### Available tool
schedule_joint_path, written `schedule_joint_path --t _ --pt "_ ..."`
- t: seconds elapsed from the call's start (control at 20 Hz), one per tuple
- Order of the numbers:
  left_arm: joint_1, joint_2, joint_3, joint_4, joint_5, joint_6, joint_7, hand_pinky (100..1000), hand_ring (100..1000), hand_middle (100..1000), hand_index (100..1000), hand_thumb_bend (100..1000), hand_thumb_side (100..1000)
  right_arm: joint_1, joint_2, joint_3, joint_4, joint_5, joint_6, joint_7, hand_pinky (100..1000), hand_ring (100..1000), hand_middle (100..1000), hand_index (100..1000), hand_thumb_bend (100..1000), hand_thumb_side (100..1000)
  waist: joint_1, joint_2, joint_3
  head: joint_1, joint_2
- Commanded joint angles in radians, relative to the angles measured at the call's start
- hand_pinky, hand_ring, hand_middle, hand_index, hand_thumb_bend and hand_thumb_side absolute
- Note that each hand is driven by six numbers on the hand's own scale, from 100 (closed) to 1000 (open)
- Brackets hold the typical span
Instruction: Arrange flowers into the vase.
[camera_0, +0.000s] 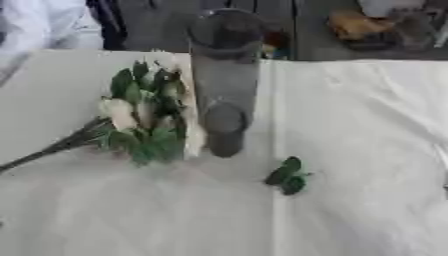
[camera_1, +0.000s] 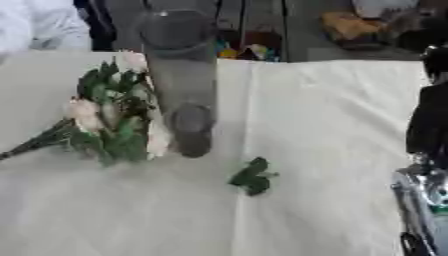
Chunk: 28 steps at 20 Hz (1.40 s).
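The grey glass vase (camera_0: 225, 80) stands upright; a bunch of cream flowers (camera_0: 140, 112) lies just left, one green sprig (camera_0: 287, 176) front-right. The right arm (camera_1: 429, 165) shows, but I cannot tell about its fingers.

Colours on the table

Grey translucent vase (camera_0: 225, 80); cream blooms, green leaves on the bouquet (camera_0: 140, 117); dark green loose sprig (camera_0: 287, 176); off-white tablecloth (camera_0: 359, 150).

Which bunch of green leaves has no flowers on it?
The small leaf sprig lying alone on the white tablecloth, right of the vase. The bouquet left of the vase has pale blooms among its leaves.
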<state>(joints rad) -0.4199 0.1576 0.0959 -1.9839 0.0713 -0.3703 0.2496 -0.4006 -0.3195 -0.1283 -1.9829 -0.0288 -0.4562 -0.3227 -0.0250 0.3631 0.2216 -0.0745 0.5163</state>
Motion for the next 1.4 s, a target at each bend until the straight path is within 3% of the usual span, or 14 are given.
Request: schedule_joint_path --t 0.05,0.3,0.8,1.05,1.4 --pt "-0.005 0.005 -0.002 -0.016 0.0 0.002 0.001 637 728 795 875 156 1000 -0.007 -0.006 -0.001 -0.017 -0.004 -0.002 0.004 630 603 610 738 100 1000 0.002 -0.016 0.001 0.006 -0.013" --pt "-0.004 0.038 0.006 -0.016 -0.018 0.014 0.001 649 763 853 927 169 1000 -0.005 -0.008 -0.001 -0.017 -0.004 -0.001 0.004 630 603 610 738 100 1000 0.004 -0.019 0.002 0.015 -0.014" --pt "0.018 0.233 0.033 -0.016 -0.139 0.118 -0.112 793 932 941 1000 107 1000 0.022 -0.035 -0.001 -0.017 -0.001 0.008 0.004 630 603 609 738 100 1000 0.036 -0.047 0.024 0.006 0.0" --pt "0.015 0.334 -0.005 0.062 -0.201 0.18 -0.174 866 1000 995 1000 100 1000 0.03 -0.04 0.005 -0.017 -0.003 0.014 0.009 632 604 609 738 100 1000 0.045 -0.057 0.021 0.006 0.002" --pt "0.027 0.474 -0.076 0.201 -0.287 0.266 -0.261 895 1000 1000 1000 100 1000 0.036 -0.042 0.01 -0.017 -0.006 0.021 0.014 635 605 610 739 100 1000 0.053 -0.065 0.008 0.012 0.003"
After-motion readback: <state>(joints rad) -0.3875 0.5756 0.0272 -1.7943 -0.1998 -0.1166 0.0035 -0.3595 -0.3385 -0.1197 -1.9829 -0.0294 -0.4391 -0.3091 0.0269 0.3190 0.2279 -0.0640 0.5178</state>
